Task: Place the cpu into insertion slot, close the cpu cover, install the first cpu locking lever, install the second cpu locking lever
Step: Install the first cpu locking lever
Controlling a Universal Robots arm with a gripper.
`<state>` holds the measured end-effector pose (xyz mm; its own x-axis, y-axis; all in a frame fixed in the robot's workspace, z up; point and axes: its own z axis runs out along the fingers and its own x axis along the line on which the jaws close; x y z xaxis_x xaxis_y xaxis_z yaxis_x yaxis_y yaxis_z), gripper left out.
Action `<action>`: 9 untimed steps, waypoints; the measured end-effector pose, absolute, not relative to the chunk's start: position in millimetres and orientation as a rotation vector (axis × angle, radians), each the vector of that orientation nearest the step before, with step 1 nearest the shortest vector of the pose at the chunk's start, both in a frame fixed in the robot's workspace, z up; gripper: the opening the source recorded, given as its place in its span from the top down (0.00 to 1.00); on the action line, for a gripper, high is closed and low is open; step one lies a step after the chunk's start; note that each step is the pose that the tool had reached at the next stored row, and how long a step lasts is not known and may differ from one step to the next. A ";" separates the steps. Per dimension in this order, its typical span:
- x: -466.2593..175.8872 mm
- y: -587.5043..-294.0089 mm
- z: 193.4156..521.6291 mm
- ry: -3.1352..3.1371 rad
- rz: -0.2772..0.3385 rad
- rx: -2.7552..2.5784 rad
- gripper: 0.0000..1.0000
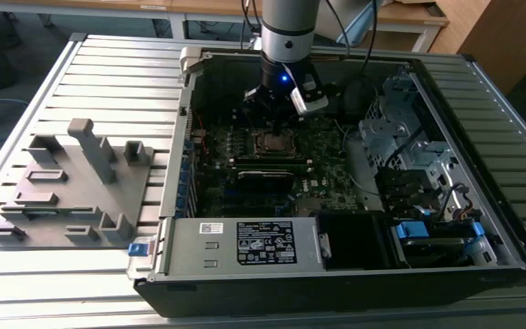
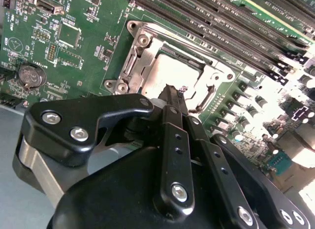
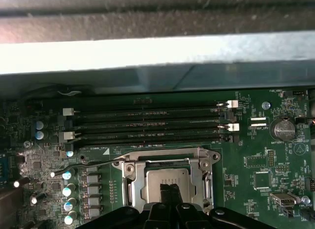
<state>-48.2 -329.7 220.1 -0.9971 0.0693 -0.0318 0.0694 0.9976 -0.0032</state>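
Cpu lay flat, metal top up, in the insertion slot under the lowered cpu cover, its square edges parallel to the long black memory slots beside it, capacitors flanking, gripper fingers pressed together directly over the chip, partly masking it.

One cpu, one cpu cover, several memory slots

The silver-grey cpu is seen seated in the insertion slot, framed by the flat-lying silvery cpu cover, beside the memory slots.
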 end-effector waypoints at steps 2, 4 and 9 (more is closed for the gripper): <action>-48.2 -329.7 221.9 3.108 -0.006 0.108 0.90; -48.2 -329.7 223.4 3.108 -0.006 0.108 0.90; -48.2 -329.7 223.8 3.108 -0.006 0.108 0.90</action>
<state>-48.2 -329.7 223.8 -0.9971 0.0693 -0.0320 0.0694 0.9976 -0.0028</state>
